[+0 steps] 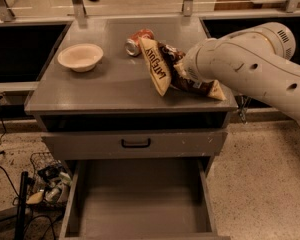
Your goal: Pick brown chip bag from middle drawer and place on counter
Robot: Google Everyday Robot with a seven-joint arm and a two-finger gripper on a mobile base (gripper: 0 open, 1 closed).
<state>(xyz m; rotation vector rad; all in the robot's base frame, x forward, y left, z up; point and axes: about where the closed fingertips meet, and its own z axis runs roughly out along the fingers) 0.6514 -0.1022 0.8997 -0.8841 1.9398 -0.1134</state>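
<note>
The brown chip bag (pixel 162 70) lies on the counter (pixel 115 84), right of its middle, with one cream-yellow end tilted up and the other end at the right edge. My gripper (pixel 184 74) is at the bag's middle, at the end of the white arm (pixel 250 64) that reaches in from the right; the wrist covers it. The middle drawer (pixel 140 199) is pulled open below, and its flat floor is bare.
An orange-red soda can (pixel 138 40) lies on its side just behind the bag. A cream bowl (pixel 80 57) sits at the counter's left. A closed drawer front with a black handle (pixel 135 143) sits above the open drawer. A wire basket and cables (pixel 45 181) are on the floor at the left.
</note>
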